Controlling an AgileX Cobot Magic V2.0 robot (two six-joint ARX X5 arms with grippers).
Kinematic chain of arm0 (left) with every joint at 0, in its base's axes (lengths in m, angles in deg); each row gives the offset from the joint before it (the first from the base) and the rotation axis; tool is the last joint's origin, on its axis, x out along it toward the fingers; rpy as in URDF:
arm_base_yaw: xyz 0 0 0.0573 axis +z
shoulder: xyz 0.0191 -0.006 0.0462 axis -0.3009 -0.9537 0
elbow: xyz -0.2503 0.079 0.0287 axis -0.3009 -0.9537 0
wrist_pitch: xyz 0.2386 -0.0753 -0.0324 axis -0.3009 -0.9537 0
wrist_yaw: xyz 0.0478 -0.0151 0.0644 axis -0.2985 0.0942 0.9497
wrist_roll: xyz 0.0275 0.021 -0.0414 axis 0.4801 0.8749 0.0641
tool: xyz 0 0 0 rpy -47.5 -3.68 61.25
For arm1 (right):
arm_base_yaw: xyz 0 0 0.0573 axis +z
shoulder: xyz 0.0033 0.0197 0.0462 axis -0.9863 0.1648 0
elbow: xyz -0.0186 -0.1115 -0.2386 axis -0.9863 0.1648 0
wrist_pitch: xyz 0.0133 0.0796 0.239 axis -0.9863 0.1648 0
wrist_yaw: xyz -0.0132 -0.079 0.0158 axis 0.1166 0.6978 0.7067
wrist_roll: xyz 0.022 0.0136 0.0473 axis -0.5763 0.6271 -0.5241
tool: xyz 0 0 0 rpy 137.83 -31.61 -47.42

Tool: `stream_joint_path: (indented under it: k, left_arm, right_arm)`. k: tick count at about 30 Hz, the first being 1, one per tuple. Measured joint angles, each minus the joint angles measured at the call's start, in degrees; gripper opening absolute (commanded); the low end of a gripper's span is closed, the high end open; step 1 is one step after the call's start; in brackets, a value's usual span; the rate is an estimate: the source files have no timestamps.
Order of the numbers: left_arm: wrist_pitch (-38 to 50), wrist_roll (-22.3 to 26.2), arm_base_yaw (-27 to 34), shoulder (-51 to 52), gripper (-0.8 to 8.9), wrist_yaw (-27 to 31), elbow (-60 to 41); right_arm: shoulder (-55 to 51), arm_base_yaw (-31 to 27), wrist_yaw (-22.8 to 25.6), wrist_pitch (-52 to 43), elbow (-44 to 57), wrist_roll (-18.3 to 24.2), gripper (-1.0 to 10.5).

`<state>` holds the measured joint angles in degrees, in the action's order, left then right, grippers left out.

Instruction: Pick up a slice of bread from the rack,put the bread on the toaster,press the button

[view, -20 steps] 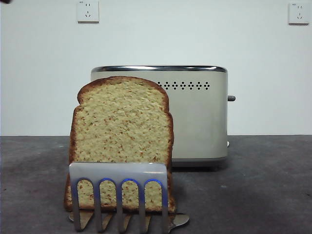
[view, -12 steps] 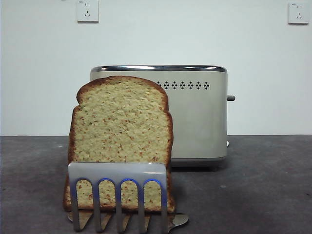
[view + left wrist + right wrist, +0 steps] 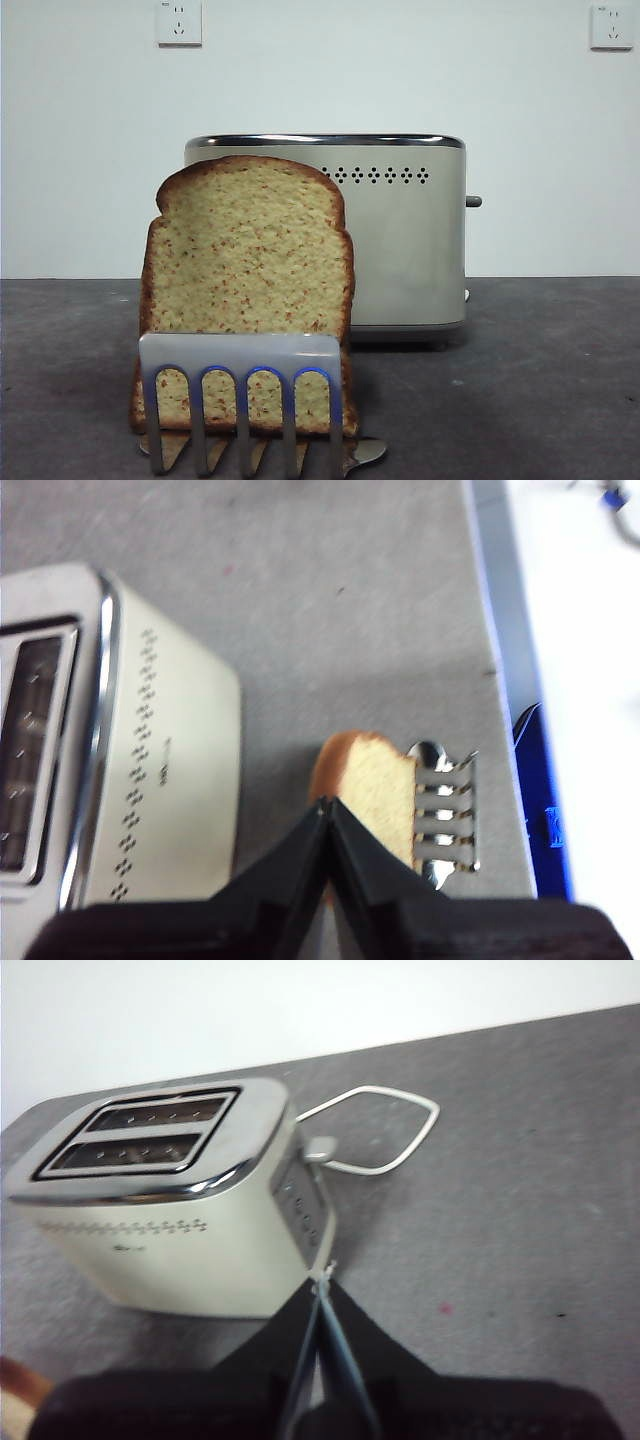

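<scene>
The bread (image 3: pixel 248 270) stands upright in the rack (image 3: pixel 240 352), in front of the toaster (image 3: pixel 400 240). The left hand (image 3: pixel 328 810) hovers above it, closed and empty; it should open wide, then descend squarely over the crust.

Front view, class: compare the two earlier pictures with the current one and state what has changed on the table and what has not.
A small dark tip at the top left corner in the earliest picture has gone out of view. The slice of bread stands in the rack as before, the toaster behind them is unmoved, and its button sits at the same height.
</scene>
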<state>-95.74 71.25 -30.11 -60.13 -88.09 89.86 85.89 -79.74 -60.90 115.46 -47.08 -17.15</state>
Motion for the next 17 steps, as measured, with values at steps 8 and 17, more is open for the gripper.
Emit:
stream_joint_path:
  k: [8, 17]
  left_arm:
    - [-2.1, -0.7, 0.0, -5.4, -0.10, 0.3, 3.9]
    - [-3.7, -0.8, 0.1, -12.7, 0.73, 3.1, 6.4]
  right_arm:
    - [1.6, 0.0, -4.1, 0.0, 0.0, 0.2, 0.0]
    - [3.0, 0.0, -5.8, 0.1, 0.0, 0.3, 0.0]
